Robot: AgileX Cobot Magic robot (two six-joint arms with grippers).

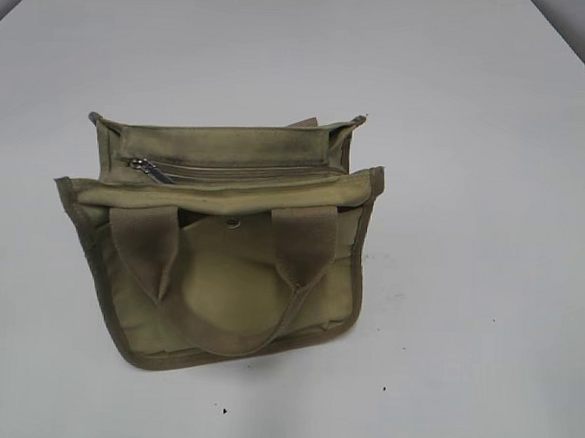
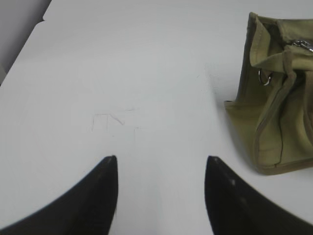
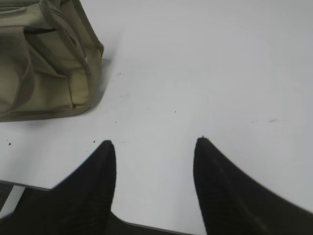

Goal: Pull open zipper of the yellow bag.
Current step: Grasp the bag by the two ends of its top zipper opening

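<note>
The zipper (image 1: 232, 171) runs closed across the top of the yellow bag (image 1: 223, 274) standing mid-table, pull tab (image 1: 150, 170) at your left end, so your left gripper (image 2: 161, 169) and right gripper (image 3: 154, 152) hang either side, both wide open and empty.

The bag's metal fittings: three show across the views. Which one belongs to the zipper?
The silver pull tab at the left end of the zipper. The round snap sits lower between the handles; the ring hangs on the bag's side.

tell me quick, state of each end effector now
left end effector: open, holding nothing, over bare table left of the bag
right end effector: open, holding nothing
</note>
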